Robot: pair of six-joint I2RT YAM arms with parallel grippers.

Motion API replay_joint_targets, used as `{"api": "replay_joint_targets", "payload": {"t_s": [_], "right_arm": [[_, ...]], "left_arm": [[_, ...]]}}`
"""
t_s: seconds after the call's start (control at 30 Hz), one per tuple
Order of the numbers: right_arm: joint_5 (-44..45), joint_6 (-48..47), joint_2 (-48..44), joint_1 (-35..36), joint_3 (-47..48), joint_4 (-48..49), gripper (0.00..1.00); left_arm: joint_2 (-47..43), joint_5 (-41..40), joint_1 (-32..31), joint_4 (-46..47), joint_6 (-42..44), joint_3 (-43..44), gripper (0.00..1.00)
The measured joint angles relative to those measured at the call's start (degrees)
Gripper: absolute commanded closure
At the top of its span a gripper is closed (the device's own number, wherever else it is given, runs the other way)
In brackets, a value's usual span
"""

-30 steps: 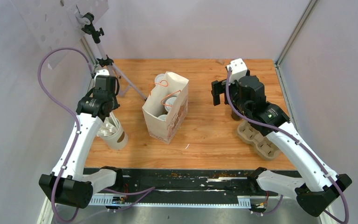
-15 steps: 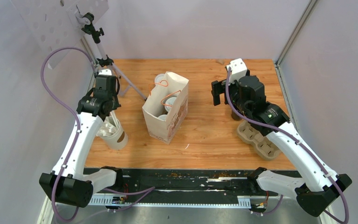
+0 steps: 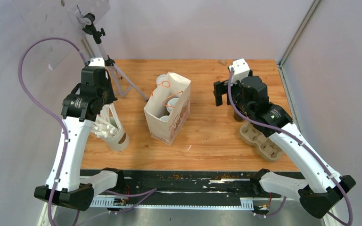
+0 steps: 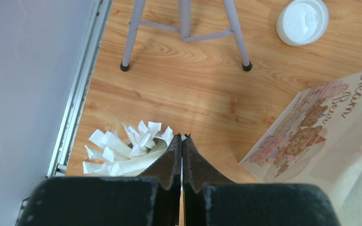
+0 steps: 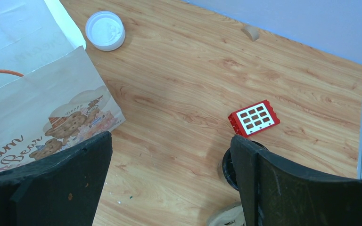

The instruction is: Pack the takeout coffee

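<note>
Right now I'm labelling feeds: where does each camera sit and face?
Top external: above and behind, looking down at the table; both arms show.
Left wrist: on left arm, down past shut left hand at napkins.
Right wrist: on right arm, down through open right hand at red block.
Wrist views share paper bag, white lid.

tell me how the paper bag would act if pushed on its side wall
The bag has thin paper walls and an open top, so it would probably buckle before sliding. The white cups inside suggest weight low down, so it may resist tipping. It looks tall and narrow, though, so a high push could topple it.
</note>
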Motion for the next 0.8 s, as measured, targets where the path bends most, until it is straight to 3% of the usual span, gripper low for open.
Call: {"api": "replay_joint_targets", "payload": {"t_s": [0.27,0.5,0.8], "right_arm": [[-0.31,-0.24,1.51,0.00,0.46,-0.09,0.04],[-1.03,-0.42,2.60,0.00,2.97,-0.11,0.05],[-1.01,-1.73,4.42,0.00,6.91,-0.79,0.05]], "left_arm": [[-1.95,3.48,0.00,-5.18,-0.15,11.30,1.00],[-8.35,8.79,0.00,1.77,-0.17,16.70,1.00],[-8.92,29.46,0.04,14.97,1.66,20.74,1.00]]}}
